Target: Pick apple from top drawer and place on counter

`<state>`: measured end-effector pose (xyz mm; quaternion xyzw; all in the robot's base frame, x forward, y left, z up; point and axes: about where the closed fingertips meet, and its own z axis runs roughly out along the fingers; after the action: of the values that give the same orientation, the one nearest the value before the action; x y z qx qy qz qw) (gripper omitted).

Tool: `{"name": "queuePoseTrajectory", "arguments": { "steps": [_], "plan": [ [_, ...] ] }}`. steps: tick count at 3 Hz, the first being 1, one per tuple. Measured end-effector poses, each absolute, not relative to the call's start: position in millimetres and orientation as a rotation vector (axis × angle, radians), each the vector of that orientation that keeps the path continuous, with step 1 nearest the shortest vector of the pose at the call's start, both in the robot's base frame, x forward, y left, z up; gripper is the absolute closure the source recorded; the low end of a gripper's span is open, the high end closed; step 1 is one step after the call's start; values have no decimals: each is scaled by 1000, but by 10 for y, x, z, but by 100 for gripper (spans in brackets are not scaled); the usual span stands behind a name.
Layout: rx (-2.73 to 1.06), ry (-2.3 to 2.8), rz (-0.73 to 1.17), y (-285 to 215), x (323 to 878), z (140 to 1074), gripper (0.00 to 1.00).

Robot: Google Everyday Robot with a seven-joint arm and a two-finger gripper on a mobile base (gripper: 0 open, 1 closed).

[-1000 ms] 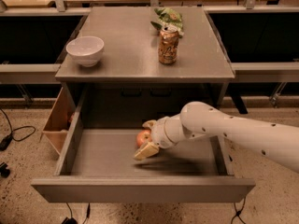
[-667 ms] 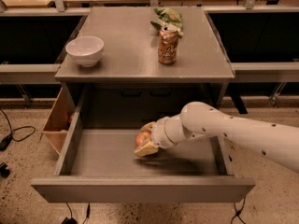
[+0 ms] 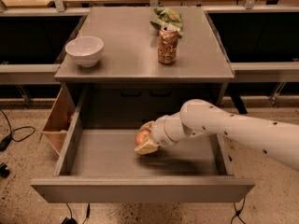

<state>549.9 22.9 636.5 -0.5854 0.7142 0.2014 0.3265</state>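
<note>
Your gripper (image 3: 145,139) is inside the open drawer (image 3: 140,191), near the middle and toward the back. Its fingers are clamped on the apple (image 3: 141,136), one behind it and one in front. You cannot tell whether the apple touches the drawer floor. The arm (image 3: 243,132) reaches in from the right side. On the counter (image 3: 126,62) above, a bowl (image 3: 84,50) stands at the left and a can (image 3: 168,44) right of centre, with a green bag (image 3: 167,17) just behind the can. A box (image 3: 57,120) sits just left of the drawer.
</note>
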Motion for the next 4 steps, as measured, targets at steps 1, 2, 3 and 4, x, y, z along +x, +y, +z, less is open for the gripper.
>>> {"name": "queuePoseTrajectory", "arguments": {
  "steps": [1, 2, 3, 4],
  "plan": [
    [-1620, 1853, 444, 185, 5555, 6917, 100],
    [-1703, 1824, 323, 226, 5737, 7836, 100],
    [-1785, 1784, 267, 517, 5983, 8581, 100],
    [-1854, 1722, 280, 813, 5995, 8959, 100]
  ]
}}
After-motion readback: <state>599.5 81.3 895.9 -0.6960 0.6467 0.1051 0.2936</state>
